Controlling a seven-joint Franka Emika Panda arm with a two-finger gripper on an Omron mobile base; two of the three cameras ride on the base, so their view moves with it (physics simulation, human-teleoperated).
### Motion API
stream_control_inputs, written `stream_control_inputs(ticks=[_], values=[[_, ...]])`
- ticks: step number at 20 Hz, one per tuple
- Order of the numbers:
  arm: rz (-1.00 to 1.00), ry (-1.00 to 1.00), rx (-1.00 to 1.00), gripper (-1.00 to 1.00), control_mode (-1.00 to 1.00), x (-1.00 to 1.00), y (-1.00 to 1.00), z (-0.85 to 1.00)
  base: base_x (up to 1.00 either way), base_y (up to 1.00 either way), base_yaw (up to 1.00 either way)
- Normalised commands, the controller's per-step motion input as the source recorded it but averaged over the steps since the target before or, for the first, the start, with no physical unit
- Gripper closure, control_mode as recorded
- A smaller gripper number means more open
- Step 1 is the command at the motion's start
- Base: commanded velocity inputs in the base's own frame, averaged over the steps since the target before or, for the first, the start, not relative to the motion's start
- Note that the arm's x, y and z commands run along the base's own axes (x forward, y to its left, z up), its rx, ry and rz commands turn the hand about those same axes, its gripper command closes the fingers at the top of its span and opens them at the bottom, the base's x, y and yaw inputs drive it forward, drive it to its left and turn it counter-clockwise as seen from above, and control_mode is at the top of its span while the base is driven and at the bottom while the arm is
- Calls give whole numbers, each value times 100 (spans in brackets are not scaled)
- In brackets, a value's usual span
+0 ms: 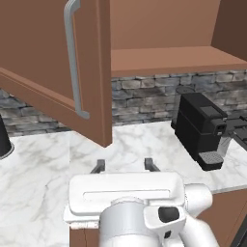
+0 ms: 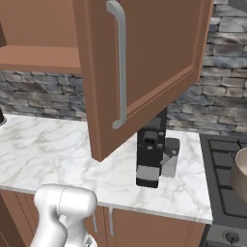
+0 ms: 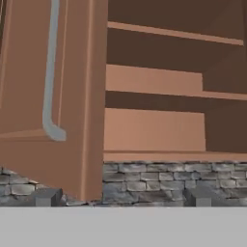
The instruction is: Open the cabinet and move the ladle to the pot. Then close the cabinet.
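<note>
The cabinet (image 1: 159, 29) stands with its door (image 1: 53, 67) swung wide over the worktop (image 1: 140, 144), so the opening step looks done and the step in hand is finding and fetching the ladle. To do it well, the arm should rise and reach past the door's free edge rather than under it, keeping clear of the silver handle (image 1: 72, 58), and go in level with a shelf so the fingers can close across the ladle's thin handle. The shelves (image 3: 154, 79) seen from the hand view look bare in the part that shows, and I cannot make out the ladle anywhere on them; it may lie deeper or off to one side, so a look further in is wise before committing. The gripper (image 1: 125, 165) hangs low over the worktop's front edge, its fingers spread well apart, holding nothing and touching nothing. The pot (image 2: 241, 171) sits on the stove at the far right, beyond the black coffee machine (image 2: 152, 149).
</note>
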Motion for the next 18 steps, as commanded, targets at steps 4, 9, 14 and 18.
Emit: stream_control_inputs(ticks=[4, 9, 14, 18], values=[[-7, -19, 0, -100, -100, 48, 8, 0, 0, 0, 0], [-8, -20, 0, -100, -100, 33, 37, 0, 0, 0, 0], [-11, -20, -2, -100, -100, 30, 48, 0, 0, 0, 0], [-14, -13, -3, -100, -100, 55, 42, 0, 0, 0, 0]])
